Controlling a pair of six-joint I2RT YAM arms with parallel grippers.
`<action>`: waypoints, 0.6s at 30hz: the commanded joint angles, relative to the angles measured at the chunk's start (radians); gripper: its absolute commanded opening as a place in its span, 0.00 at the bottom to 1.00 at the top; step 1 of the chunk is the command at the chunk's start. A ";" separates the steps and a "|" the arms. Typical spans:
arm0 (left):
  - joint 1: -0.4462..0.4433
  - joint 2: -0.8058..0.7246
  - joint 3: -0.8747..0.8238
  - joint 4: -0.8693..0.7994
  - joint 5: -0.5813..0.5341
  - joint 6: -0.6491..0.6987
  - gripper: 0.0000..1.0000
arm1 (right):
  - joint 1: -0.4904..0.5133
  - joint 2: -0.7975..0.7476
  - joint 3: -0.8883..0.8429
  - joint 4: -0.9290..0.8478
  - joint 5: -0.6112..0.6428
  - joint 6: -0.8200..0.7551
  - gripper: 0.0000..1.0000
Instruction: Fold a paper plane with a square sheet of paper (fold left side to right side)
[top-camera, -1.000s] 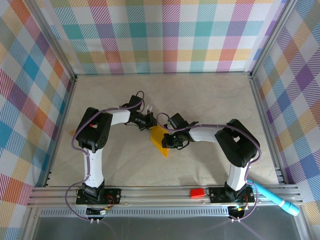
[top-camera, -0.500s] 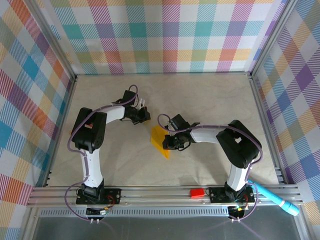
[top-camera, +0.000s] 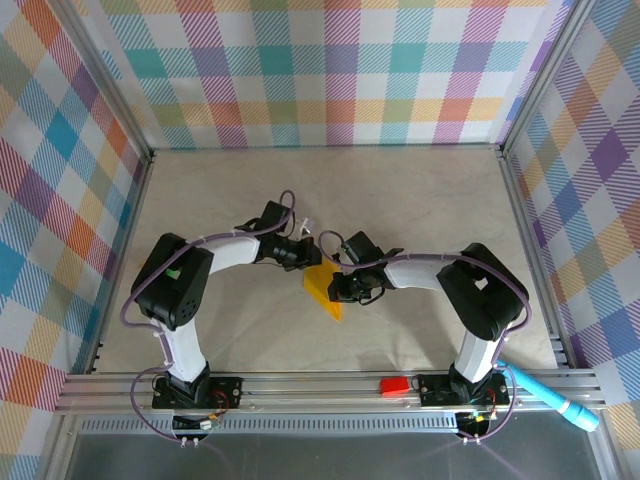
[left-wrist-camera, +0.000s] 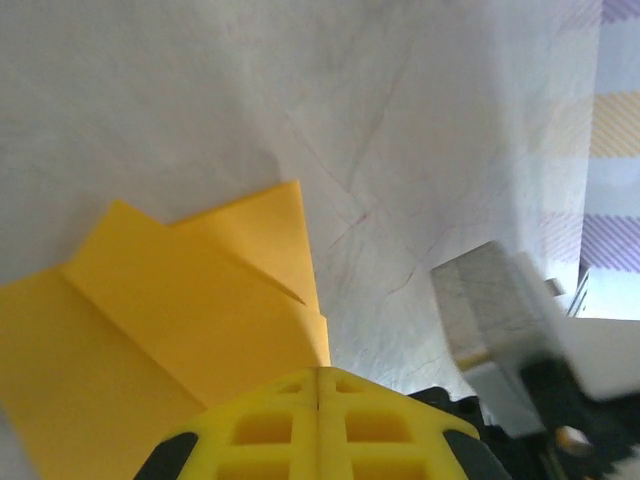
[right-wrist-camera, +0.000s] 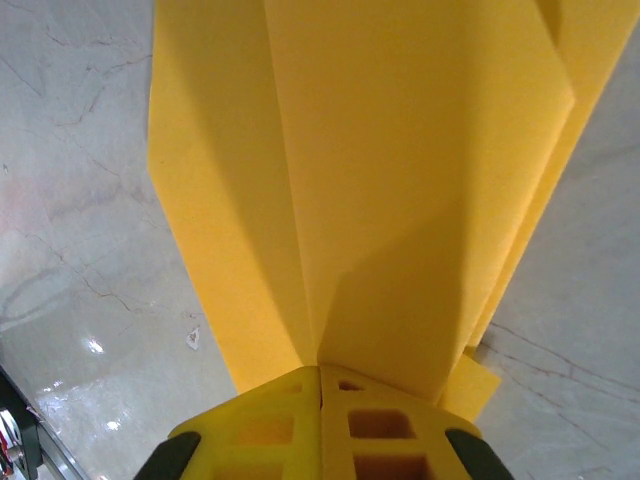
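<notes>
Top external: your paper plane (top-camera: 322, 292) lies mid-table (top-camera: 420, 200). Left gripper (top-camera: 303, 257) is closed at its far edge; right gripper (top-camera: 338, 289) is closed, tips on it. Red block (top-camera: 394, 384) and blue cylinder (top-camera: 555, 399) sit by the near rail, well apart. Half a second ago the left gripper was off the paper.
</notes>
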 joint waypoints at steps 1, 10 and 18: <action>-0.010 0.048 0.035 0.018 0.024 -0.011 0.00 | -0.006 0.037 -0.052 -0.142 0.061 0.000 0.00; -0.015 0.111 0.016 -0.016 -0.054 -0.005 0.00 | -0.006 -0.001 0.005 -0.146 0.013 -0.009 0.00; -0.015 0.104 -0.022 -0.036 -0.085 0.005 0.00 | -0.006 -0.034 0.084 -0.132 -0.023 -0.012 0.00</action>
